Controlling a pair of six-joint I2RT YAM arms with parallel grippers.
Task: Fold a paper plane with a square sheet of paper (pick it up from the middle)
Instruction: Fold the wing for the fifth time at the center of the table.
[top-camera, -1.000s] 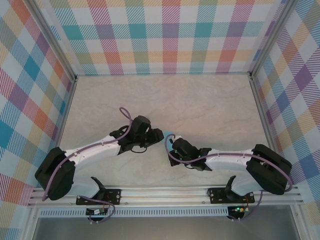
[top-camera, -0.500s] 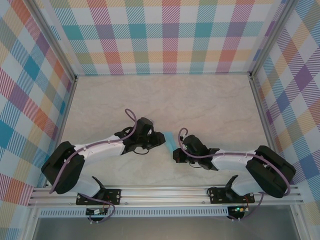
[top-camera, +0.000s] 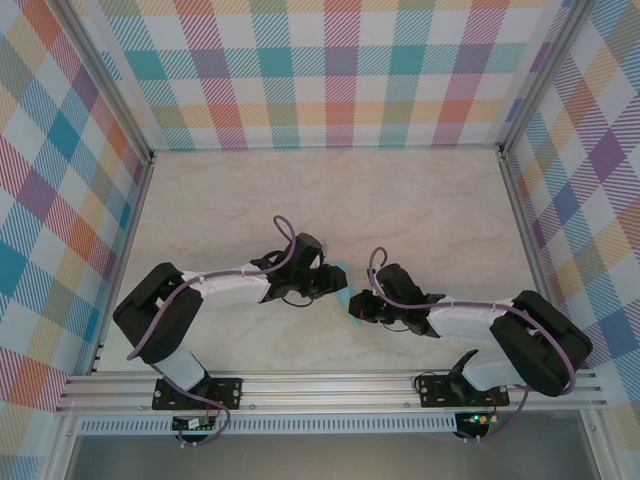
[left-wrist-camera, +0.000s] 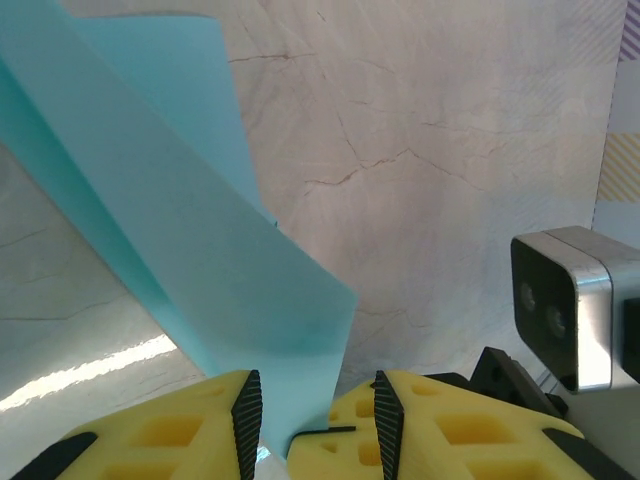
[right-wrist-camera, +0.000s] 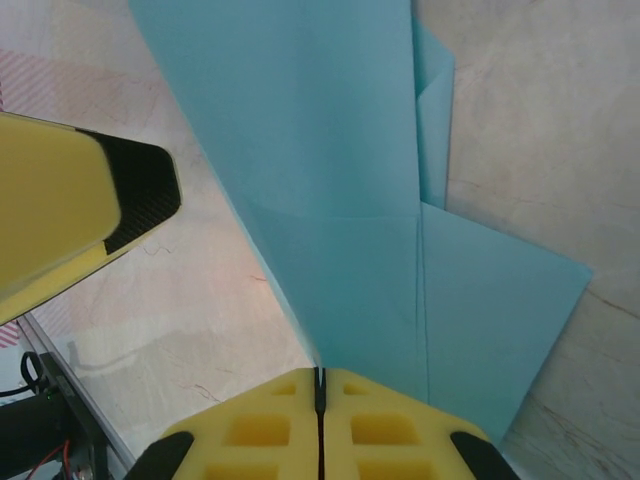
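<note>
The light-blue sheet of paper (top-camera: 341, 279) is folded into a narrow, layered dart shape and held off the table between the two arms. In the right wrist view the paper (right-wrist-camera: 340, 190) shows a centre crease and overlapping flaps. My right gripper (right-wrist-camera: 320, 385) is shut on its lower edge. In the left wrist view the paper (left-wrist-camera: 220, 270) runs up and to the left from between the pads of my left gripper (left-wrist-camera: 313, 420). Those jaws stand apart around it with a gap on the right side. From above, left gripper (top-camera: 330, 283) and right gripper (top-camera: 357, 300) nearly touch.
The pale marbled table (top-camera: 400, 200) stretches behind the arms, fenced by plaid walls (top-camera: 330, 70). The right arm's wrist camera (left-wrist-camera: 570, 305) is close on the right in the left wrist view. A left finger (right-wrist-camera: 70, 205) shows in the right wrist view.
The left arm has stretched right toward the centre and its jaws have narrowed around the paper. The right gripper shifted slightly right and farther away, still clamped on the paper.
</note>
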